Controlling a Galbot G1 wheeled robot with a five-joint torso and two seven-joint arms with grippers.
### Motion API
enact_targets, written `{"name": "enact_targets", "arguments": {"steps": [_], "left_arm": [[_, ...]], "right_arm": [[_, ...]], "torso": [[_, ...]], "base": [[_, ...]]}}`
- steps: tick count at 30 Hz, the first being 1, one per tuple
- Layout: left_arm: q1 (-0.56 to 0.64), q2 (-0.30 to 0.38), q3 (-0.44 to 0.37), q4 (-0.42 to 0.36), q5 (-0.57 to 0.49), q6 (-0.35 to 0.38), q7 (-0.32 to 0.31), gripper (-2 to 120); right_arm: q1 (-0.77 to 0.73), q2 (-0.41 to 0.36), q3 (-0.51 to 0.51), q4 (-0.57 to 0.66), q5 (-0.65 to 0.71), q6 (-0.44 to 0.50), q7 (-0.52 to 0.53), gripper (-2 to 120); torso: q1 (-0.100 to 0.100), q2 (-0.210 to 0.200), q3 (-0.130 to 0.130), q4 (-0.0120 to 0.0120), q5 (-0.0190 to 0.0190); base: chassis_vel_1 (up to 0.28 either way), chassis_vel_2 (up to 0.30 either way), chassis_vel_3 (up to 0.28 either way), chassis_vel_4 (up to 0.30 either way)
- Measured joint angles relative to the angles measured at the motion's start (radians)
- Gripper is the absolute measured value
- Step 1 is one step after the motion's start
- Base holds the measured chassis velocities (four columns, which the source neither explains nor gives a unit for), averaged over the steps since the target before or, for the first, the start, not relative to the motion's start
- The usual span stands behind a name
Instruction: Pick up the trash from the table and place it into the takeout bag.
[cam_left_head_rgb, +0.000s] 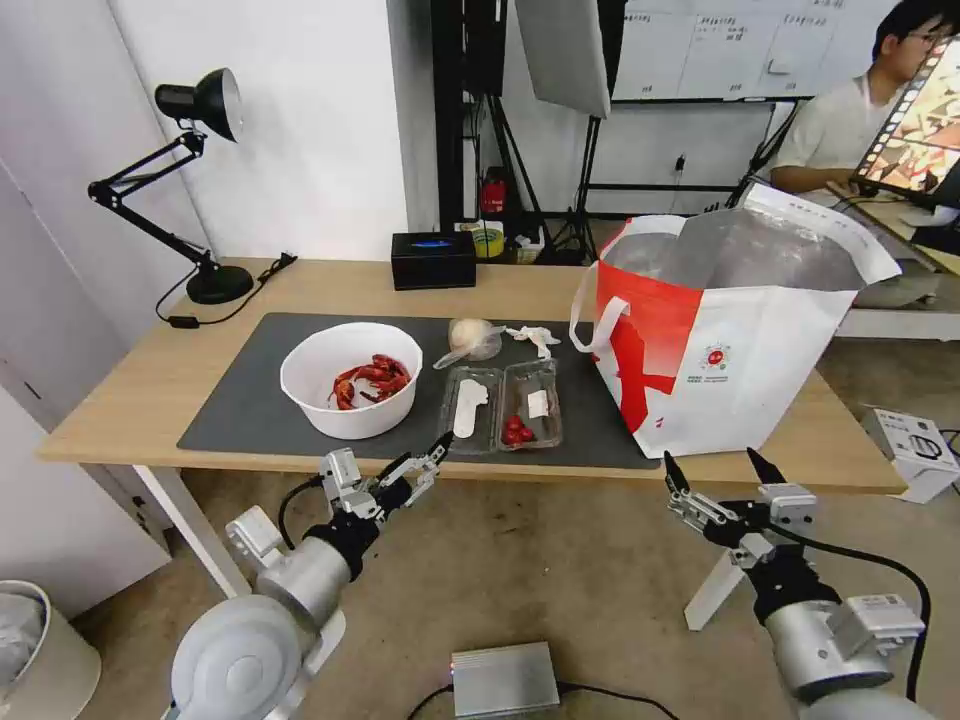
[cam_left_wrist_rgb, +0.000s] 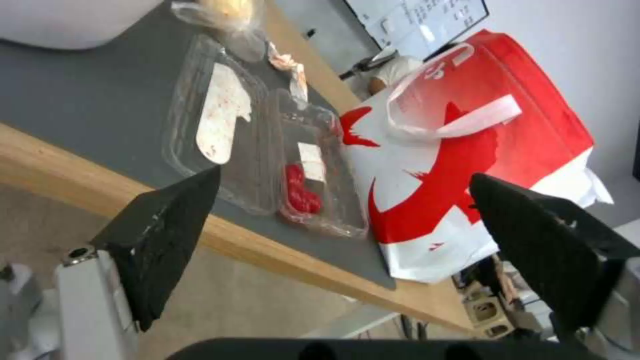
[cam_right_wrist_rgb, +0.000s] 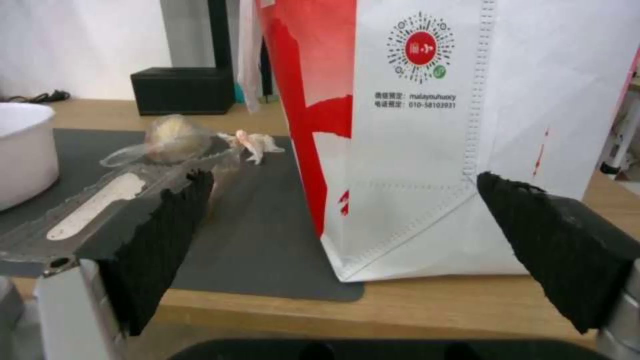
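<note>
On the table (cam_left_head_rgb: 150, 400), a dark mat (cam_left_head_rgb: 250, 400) carries the trash: a white bowl (cam_left_head_rgb: 350, 380) of red crayfish shells, a clear clamshell tray (cam_left_head_rgb: 505, 405), a clear bag with a pale lump (cam_left_head_rgb: 472, 338) and a crumpled tissue (cam_left_head_rgb: 530, 337). The white-and-red takeout bag (cam_left_head_rgb: 720, 340) stands open at the mat's right end. My left gripper (cam_left_head_rgb: 420, 455) hangs open just off the table's front edge, facing the tray (cam_left_wrist_rgb: 267, 150). My right gripper (cam_left_head_rgb: 716, 465) is open just off the front edge, before the takeout bag (cam_right_wrist_rgb: 433, 125).
A black tissue box (cam_left_head_rgb: 432, 260) sits at the table's back edge, with a black desk lamp (cam_left_head_rgb: 200, 180) at the back left. On the floor lie a grey box (cam_left_head_rgb: 505, 680), a white box (cam_left_head_rgb: 915, 450) at the right and a bin (cam_left_head_rgb: 30, 640) at the left.
</note>
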Motion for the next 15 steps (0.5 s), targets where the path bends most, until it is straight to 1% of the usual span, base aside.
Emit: {"name": "enact_targets", "arguments": {"steps": [7, 9, 10, 13, 15], "left_arm": [[-0.022, -0.027, 0.034, 0.008, -0.011, 0.014, -0.027, 100], [-0.045, -0.034, 0.038, 0.013, -0.044, 0.031, -0.048, 100], [-0.045, -0.034, 0.038, 0.013, -0.044, 0.031, -0.048, 100], [-0.085, -0.035, 0.058, 0.027, -0.083, 0.046, -0.085, 100], [-0.095, -0.035, 0.064, 0.034, -0.089, 0.048, -0.094, 100]], "right_arm": [[0.004, -0.001, -0.001, -0.004, 0.000, 0.000, -0.001, 100], [0.004, -0.001, -0.001, -0.008, 0.001, 0.001, -0.001, 100], [0.004, -0.001, -0.001, -0.008, 0.001, 0.001, -0.001, 100], [0.009, 0.000, 0.000, -0.021, 0.001, 0.004, -0.002, 100], [0.012, 0.001, -0.001, -0.024, 0.001, 0.004, -0.002, 100]], "torso": [[0.000, 0.000, 0.000, 0.0000, 0.0000], [0.000, 0.000, 0.000, 0.0000, -0.0001], [0.000, 0.000, 0.000, 0.0000, -0.0001], [0.000, 0.000, 0.000, 0.0000, 0.0000], [0.000, 0.000, 0.000, 0.0000, 0.0000]], "base": [[0.000, 0.000, 0.000, 0.000], [0.000, 0.000, 0.000, 0.000], [0.000, 0.000, 0.000, 0.000], [0.000, 0.000, 0.000, 0.000], [0.000, 0.000, 0.000, 0.000]]}}
